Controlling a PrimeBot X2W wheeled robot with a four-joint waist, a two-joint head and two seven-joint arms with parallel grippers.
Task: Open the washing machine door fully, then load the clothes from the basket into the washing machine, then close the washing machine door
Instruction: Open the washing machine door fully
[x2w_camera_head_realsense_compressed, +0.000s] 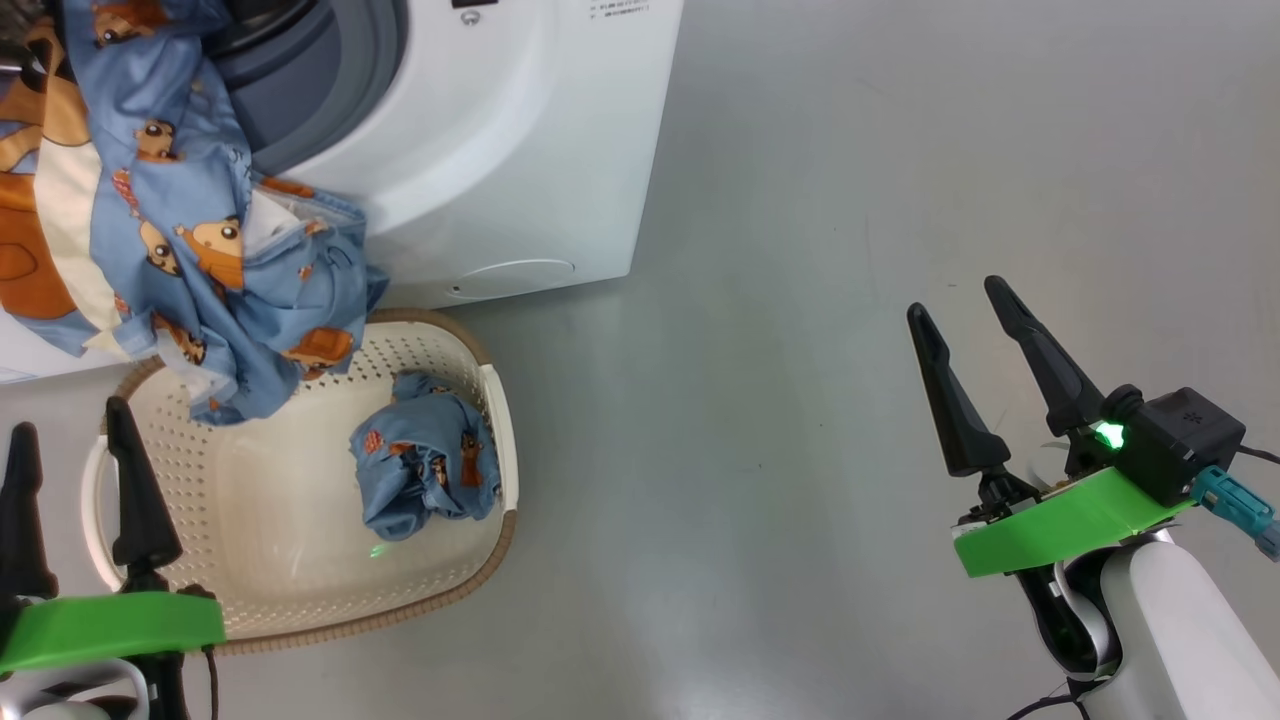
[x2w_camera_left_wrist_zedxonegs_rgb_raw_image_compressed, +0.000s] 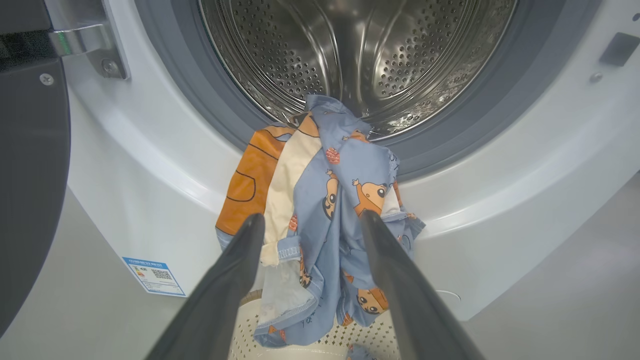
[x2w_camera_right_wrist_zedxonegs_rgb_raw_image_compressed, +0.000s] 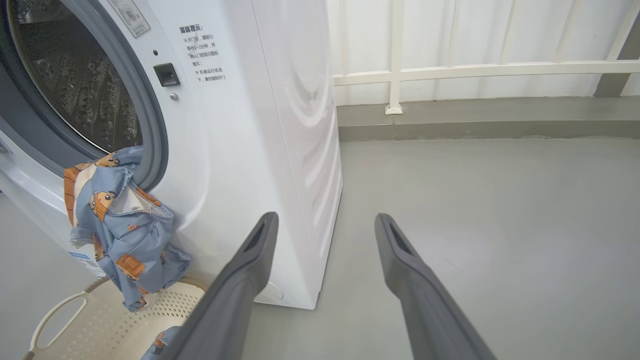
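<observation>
The washing machine (x2w_camera_head_realsense_compressed: 520, 150) stands with its steel drum (x2w_camera_left_wrist_zedxonegs_rgb_raw_image_compressed: 360, 50) exposed. Its door (x2w_camera_left_wrist_zedxonegs_rgb_raw_image_compressed: 30, 175) is swung open at the left edge of the left wrist view. One of the clothes (x2w_camera_head_realsense_compressed: 180, 230), light blue with orange figures, hangs from the drum's lip (x2w_camera_left_wrist_zedxonegs_rgb_raw_image_compressed: 330, 200) down the front, its end over the basket (x2w_camera_head_realsense_compressed: 300, 600). A second crumpled garment (x2w_camera_head_realsense_compressed: 425, 465) lies inside the basket. My left gripper (x2w_camera_head_realsense_compressed: 70, 430) is open at the basket's near left rim, short of the hanging garment (x2w_camera_right_wrist_zedxonegs_rgb_raw_image_compressed: 120, 220). My right gripper (x2w_camera_head_realsense_compressed: 957, 300) is open over bare floor, right of the machine.
Grey floor (x2w_camera_head_realsense_compressed: 800, 400) spreads to the right of the machine. A white railing (x2w_camera_right_wrist_zedxonegs_rgb_raw_image_compressed: 450, 70) and a low grey kerb close off the far side. A blue label (x2w_camera_left_wrist_zedxonegs_rgb_raw_image_compressed: 152, 275) sits low on the machine's front. The basket's handles are at its left and right ends.
</observation>
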